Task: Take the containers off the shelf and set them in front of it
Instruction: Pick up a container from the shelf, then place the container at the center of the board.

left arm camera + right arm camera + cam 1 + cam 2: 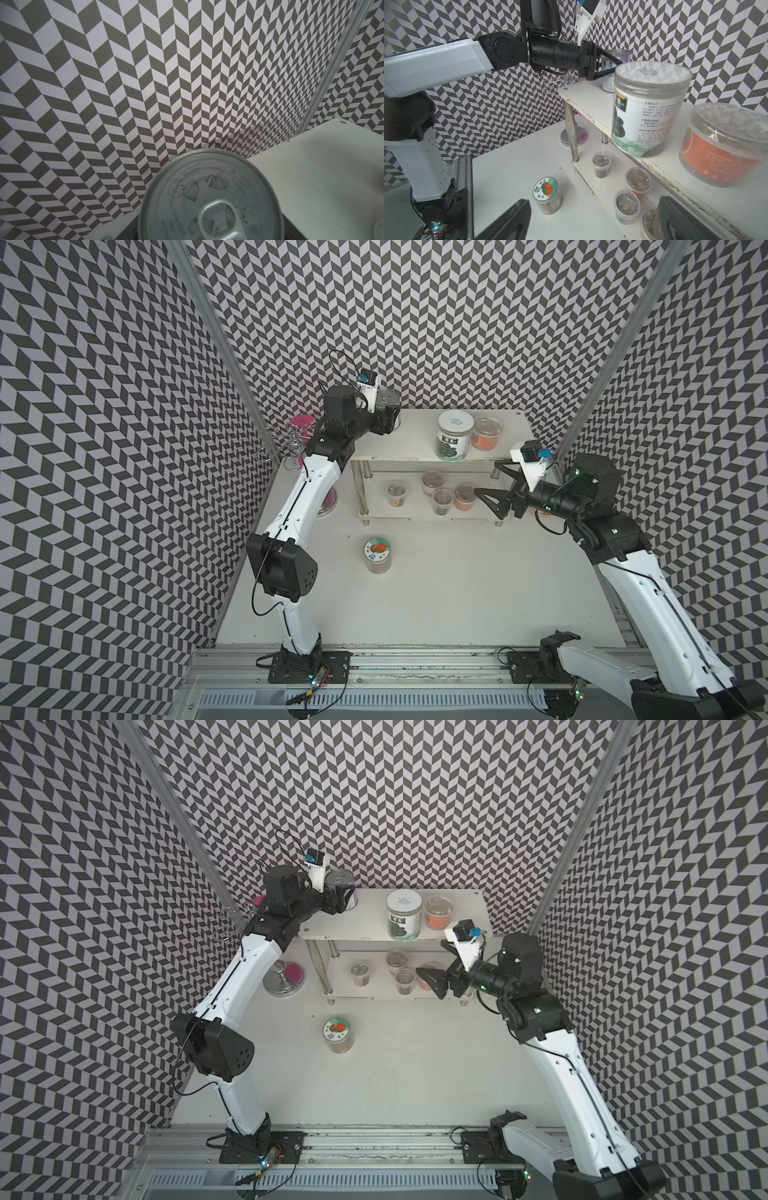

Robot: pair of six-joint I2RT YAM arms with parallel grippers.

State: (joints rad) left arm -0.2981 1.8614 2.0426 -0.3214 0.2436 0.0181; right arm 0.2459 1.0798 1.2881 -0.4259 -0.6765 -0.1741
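COUNT | robot arms [297, 502]: 2 | wrist cameras [528, 454]: 2 | shelf [415, 435]: 1, with 2 tiers | tin can [390, 400]: 1 | white-lidded jar [453, 435]: 1 | picture-lidded jar [377, 556]: 1 | big orange-labelled tub [487, 433]: 1 | small tubs [397, 493]: 4 | containers all told: 9 | pink cup [301, 423]: 1 | chrome cup stand [274, 986]: 1

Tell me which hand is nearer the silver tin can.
Left. The left hand flanks the silver tin can atop the shelf; the right hand, open, is in front of the shelf's opposite end.

silver tin can [209, 199]: cut by view edge | lid print [191, 176]: blurred | left gripper [390, 416]: contact with can hidden
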